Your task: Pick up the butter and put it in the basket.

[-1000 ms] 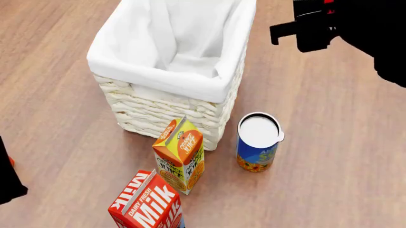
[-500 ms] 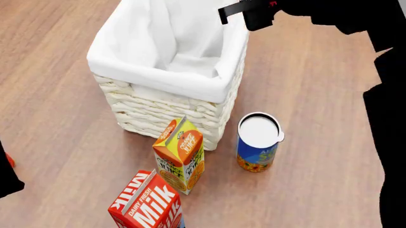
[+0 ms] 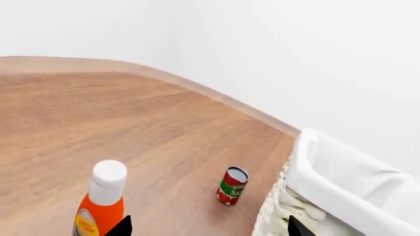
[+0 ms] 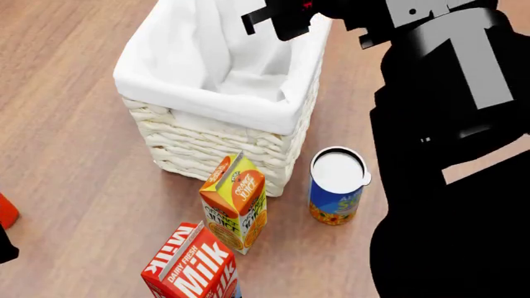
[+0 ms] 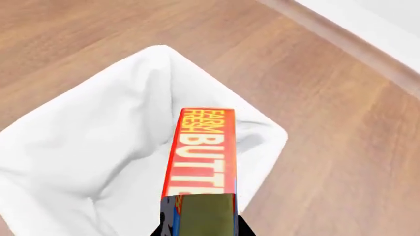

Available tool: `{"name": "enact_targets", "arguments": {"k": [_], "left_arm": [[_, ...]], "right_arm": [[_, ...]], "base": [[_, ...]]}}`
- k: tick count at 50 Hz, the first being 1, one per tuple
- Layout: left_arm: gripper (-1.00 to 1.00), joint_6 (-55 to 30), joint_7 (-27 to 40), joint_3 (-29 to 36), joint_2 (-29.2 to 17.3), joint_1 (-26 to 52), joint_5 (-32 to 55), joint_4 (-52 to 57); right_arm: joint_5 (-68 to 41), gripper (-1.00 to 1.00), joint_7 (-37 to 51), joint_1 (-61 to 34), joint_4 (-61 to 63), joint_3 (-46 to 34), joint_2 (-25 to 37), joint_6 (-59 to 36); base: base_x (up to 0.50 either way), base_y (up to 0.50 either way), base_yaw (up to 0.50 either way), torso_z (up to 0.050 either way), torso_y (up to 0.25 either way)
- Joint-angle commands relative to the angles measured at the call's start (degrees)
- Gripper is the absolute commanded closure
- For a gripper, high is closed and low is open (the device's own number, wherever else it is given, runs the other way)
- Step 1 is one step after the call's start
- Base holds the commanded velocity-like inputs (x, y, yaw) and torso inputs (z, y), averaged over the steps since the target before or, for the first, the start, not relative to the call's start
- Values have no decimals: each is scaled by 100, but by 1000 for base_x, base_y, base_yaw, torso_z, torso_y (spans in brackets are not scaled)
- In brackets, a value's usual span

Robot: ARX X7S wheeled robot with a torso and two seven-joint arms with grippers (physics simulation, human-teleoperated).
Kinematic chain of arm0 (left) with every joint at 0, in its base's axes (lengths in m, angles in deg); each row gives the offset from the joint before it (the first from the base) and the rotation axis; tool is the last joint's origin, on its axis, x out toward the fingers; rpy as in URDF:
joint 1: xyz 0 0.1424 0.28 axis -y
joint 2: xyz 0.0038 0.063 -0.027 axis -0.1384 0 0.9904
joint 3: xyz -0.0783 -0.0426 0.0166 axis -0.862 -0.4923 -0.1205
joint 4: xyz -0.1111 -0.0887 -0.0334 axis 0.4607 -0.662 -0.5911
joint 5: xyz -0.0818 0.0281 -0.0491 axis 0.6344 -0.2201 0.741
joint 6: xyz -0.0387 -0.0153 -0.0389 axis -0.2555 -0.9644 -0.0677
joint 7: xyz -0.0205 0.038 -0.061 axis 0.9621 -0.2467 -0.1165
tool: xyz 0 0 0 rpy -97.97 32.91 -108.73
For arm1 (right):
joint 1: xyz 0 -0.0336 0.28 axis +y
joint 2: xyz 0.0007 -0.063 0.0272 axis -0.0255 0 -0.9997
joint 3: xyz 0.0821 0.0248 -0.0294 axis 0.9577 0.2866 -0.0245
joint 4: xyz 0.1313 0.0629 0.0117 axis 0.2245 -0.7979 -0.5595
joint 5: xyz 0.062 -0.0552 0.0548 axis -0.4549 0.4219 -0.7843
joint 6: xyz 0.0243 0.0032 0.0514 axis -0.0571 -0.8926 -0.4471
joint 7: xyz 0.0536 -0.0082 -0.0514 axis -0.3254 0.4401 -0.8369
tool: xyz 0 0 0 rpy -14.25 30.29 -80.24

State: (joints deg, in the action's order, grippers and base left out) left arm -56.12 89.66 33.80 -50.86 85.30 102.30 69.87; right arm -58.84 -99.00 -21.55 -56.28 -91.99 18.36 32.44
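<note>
The cream wicker basket (image 4: 220, 146) with a white cloth liner stands at the centre of the head view. My right gripper (image 4: 277, 15) hangs over its far right rim, shut on the red-and-orange butter box (image 5: 200, 152), which is held above the liner (image 5: 85, 157) inside the basket. In the head view the butter is almost hidden by the black gripper. My left gripper (image 3: 206, 228) is open and empty, low over the wooden floor beside the basket's wall (image 3: 279, 216). Only its tips show.
An orange juice carton (image 4: 236, 202), a red milk carton (image 4: 192, 264) and a blue can (image 4: 336, 186) stand in front of the basket. An orange bottle with a white cap (image 3: 102, 201) and a small red can (image 3: 231, 185) stand near the left gripper. The right arm (image 4: 447, 155) fills the head view's right side.
My right arm has swung left with the butter, from beyond the basket's right side to over its opening. The arm now covers much of the right side. The left arm dropped slightly.
</note>
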Motion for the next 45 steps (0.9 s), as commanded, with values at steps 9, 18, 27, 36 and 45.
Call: {"name": "enact_targets", "arguments": {"k": [9, 18, 27, 36, 45], "left_arm": [[-100, -103, 214, -85, -99, -319, 265, 442], [-100, -114, 254, -79, -125, -391, 308, 526], [-100, -131, 309, -89, -154, -424, 377, 598], [-100, -104, 306, -47, -155, -489, 350, 655], [-100, -117, 389, -145, -228, -568, 520, 801]], "right_arm": [[-898, 100, -295, 50, -137, -847, -170, 665], [-1797, 100, -399, 78, -96, -1700, -170, 816], [-2265, 100, -627, 68, 16, -2238, -170, 857], [-2356, 100, -888, 115, 50, -2429, -170, 891], [-2372, 100, -903, 160, 75, -2471, -170, 851]], "base": [[0, 0, 0, 1, 1], [0, 0, 0, 0, 1], [0, 0, 0, 1, 1], [0, 0, 0, 0, 1], [0, 0, 0, 0, 1]]}}
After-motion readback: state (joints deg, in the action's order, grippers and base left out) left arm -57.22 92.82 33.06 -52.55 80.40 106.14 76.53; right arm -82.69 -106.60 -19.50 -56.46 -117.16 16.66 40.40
